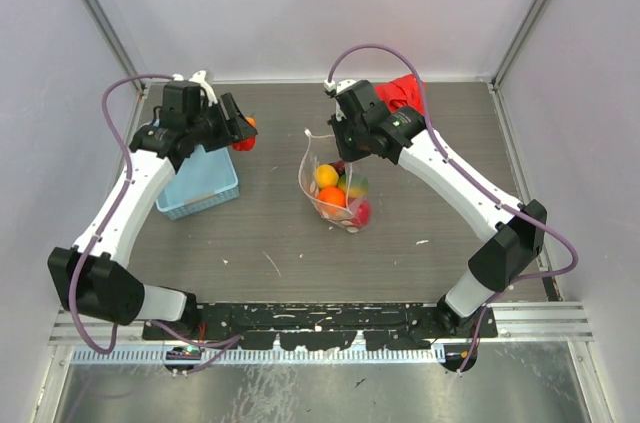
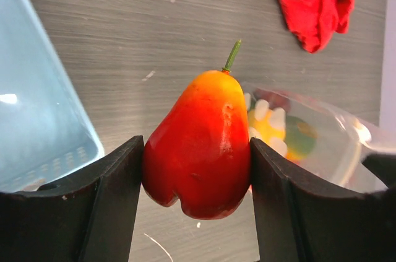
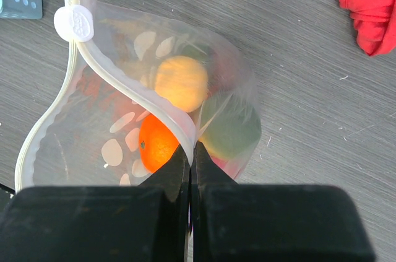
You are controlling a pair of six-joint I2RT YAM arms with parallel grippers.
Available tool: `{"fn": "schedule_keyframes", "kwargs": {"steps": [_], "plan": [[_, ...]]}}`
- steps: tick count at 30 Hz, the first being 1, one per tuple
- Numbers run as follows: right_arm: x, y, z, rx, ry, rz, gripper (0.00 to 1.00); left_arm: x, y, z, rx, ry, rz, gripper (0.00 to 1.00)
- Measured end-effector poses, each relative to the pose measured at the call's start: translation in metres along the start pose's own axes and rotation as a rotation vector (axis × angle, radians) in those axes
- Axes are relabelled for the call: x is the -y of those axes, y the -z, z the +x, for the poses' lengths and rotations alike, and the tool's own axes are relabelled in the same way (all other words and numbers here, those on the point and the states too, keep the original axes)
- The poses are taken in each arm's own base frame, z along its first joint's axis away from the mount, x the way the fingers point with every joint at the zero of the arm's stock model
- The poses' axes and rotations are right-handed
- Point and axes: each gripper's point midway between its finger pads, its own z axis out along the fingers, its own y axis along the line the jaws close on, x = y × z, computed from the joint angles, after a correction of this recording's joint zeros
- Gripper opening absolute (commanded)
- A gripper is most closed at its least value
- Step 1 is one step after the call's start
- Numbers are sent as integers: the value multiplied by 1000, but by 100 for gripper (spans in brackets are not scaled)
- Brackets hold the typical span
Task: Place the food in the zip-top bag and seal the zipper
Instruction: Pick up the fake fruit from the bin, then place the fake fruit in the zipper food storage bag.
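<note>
Toy fruit (image 2: pixel 201 119) clamped by left gripper (image 2: pixel 197 172).
At its 3 o'clock, the zip-top bag's (image 3: pixel 232 129) zipper (image 3: pixel 130 96) is pinched by the right gripper (image 3: pixel 190 158).

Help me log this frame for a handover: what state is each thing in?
bag: open, held up by its rim.
zipper: unsealed.
bagged fruits: inside the bag.
red-orange fruit: gripped, not yet bagged.
left pincer: shut on the red-orange fruit.
right pincer: shut on the zipper.
basket: upright.
cloth: crumpled.
</note>
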Motion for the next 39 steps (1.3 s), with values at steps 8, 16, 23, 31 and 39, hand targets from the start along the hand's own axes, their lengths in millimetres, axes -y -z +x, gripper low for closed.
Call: {"fn": "schedule_keyframes", "kwargs": {"steps": [8, 16, 23, 31, 39], "plan": [[0, 0, 0, 1, -1, -1, 0, 54, 36, 24, -1, 17, 138, 39], [-1, 0, 0, 1, -6, -2, 0, 105, 68, 54, -34, 39, 285, 38], [-2, 0, 0, 1, -14, -3, 0, 135, 69, 97, -117, 62, 347, 37], [-2, 0, 0, 1, -22, -4, 0, 161, 61, 118, -140, 113, 361, 37], [-3, 0, 0, 1, -28, -7, 0, 165, 43, 124, -126, 178, 304, 45]]}}
